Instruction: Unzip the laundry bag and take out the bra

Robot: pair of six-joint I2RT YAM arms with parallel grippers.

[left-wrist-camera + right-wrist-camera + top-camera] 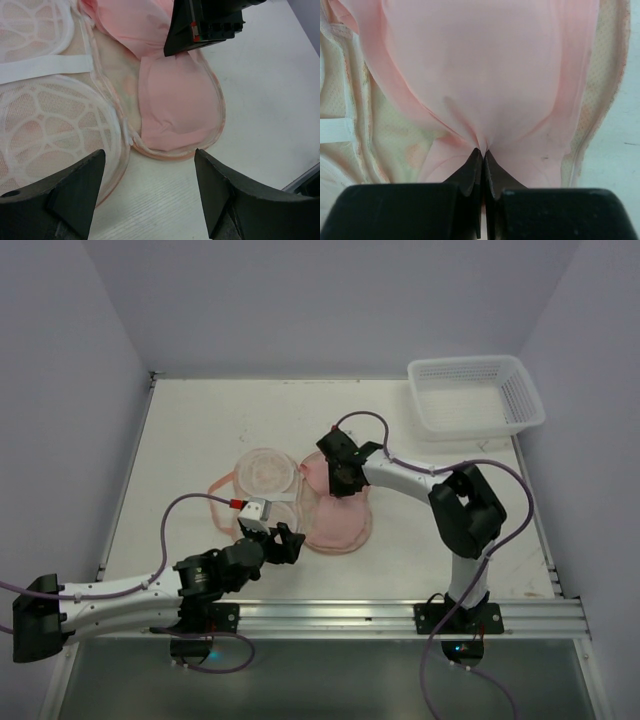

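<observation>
The laundry bag (262, 472) lies unzipped and spread flat, its see-through mesh half (45, 125) on the left and its peach half (395, 130) on the right. The pale pink bra (338, 520) lies in the peach half; it also shows in the left wrist view (175, 100) and the right wrist view (480, 65). My right gripper (483, 152) is shut on a pinched fold of the bra around the middle of the peach half. My left gripper (150, 165) is open and empty, low over the table at the bag's near edge (285, 543).
A white plastic lattice basket (475, 395) stands at the back right corner. A metal rail (400, 615) runs along the table's near edge. Walls close in the left, back and right sides.
</observation>
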